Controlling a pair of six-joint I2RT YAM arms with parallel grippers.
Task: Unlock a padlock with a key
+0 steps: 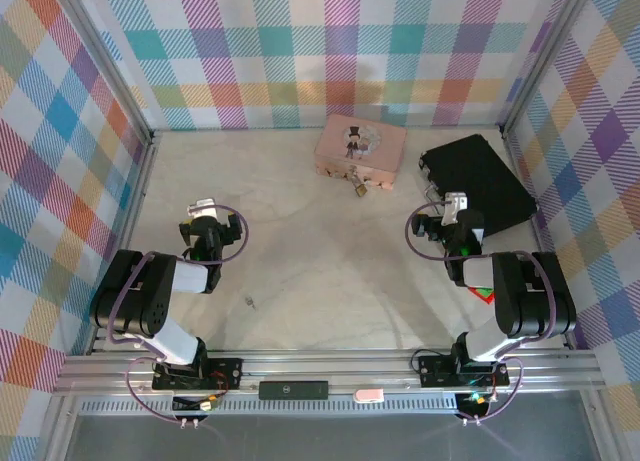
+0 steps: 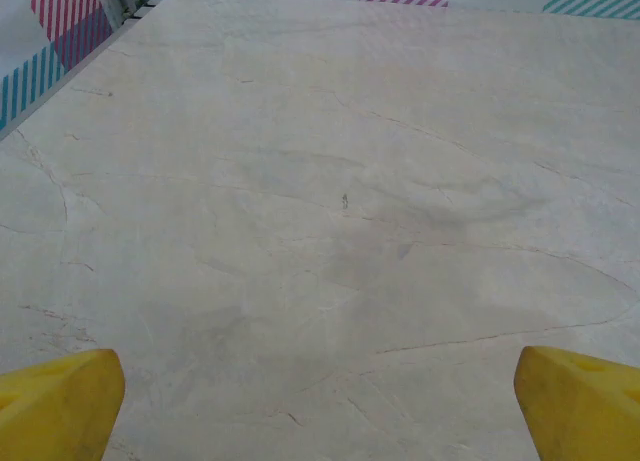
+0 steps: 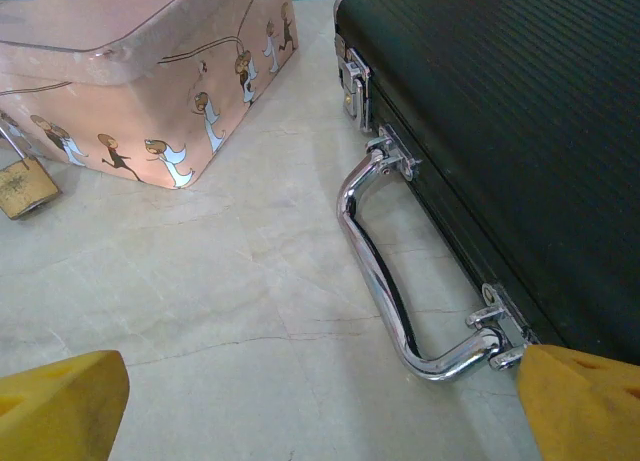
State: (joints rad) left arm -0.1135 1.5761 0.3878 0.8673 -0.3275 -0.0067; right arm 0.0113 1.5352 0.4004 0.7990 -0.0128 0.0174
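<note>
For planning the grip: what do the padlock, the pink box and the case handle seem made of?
Padlock: probably brass, dull gold body. Pink box: likely printed tin, glossy sheen on its rounded edges. Case handle: chromed metal, by its mirror-bright reflections.

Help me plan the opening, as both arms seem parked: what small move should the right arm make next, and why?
Probably swing the right gripper left toward the padlock. Its jaws stand open and empty, aimed at the chrome handle of the black case, while the padlock lies at the left edge of its view, by the pink tin.
</note>
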